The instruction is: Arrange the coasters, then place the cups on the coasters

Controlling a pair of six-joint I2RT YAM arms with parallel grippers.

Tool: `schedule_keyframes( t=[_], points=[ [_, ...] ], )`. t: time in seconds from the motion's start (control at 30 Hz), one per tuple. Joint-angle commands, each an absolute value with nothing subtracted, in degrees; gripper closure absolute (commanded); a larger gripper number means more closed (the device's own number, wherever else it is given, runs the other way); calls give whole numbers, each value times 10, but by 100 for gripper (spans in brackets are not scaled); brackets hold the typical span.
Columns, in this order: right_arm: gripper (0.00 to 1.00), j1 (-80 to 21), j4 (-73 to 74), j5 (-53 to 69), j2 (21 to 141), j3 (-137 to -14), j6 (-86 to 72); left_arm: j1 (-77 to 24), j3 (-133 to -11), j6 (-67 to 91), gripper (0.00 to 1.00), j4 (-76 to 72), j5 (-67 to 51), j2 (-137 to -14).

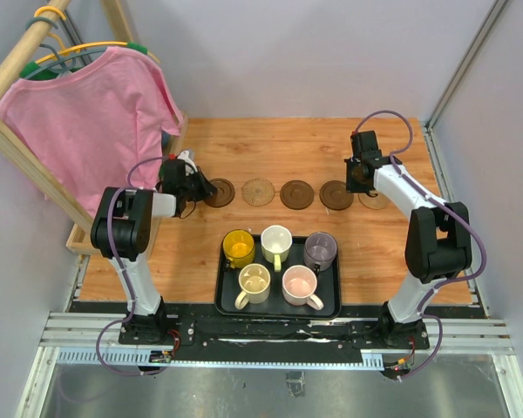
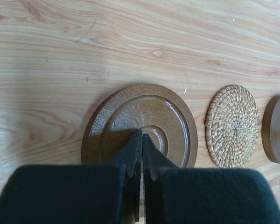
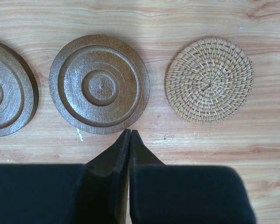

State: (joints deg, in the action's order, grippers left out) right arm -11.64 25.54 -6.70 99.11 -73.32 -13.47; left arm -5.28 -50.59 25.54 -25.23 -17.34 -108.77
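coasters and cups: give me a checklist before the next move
1. Five coasters in one row, none touching: ok.
2. Five cups upright on the tray: ok.
3. Left gripper open for a cup: not ok, shut, above the end dark coaster.
4. Right gripper open: not ok, shut, empty.
5. Left tips clear of that coaster: cannot tell.

A: What lies across the upper frame?
B: A dark ringed coaster point(image 3: 99, 84) left of centre, a woven coaster point(image 3: 209, 80) upper right, and a second dark coaster point(image 3: 7, 88) cut by the left edge.
A: The right gripper point(image 3: 130, 135)?
B: Bottom centre, pressed together, tips just under the dark ringed coaster's rim.
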Motion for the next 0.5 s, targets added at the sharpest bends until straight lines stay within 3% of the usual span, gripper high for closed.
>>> schedule_keyframes(
  t=[0.0, 0.47],
  points=[
    [99, -131, 262, -77, 975, -726, -136, -52, -523, 252, 99, -239, -156, -1098],
    [99, -132, 262, -78, 975, -727, -135, -52, -537, 249, 99, -232, -161, -1105]
  ],
)
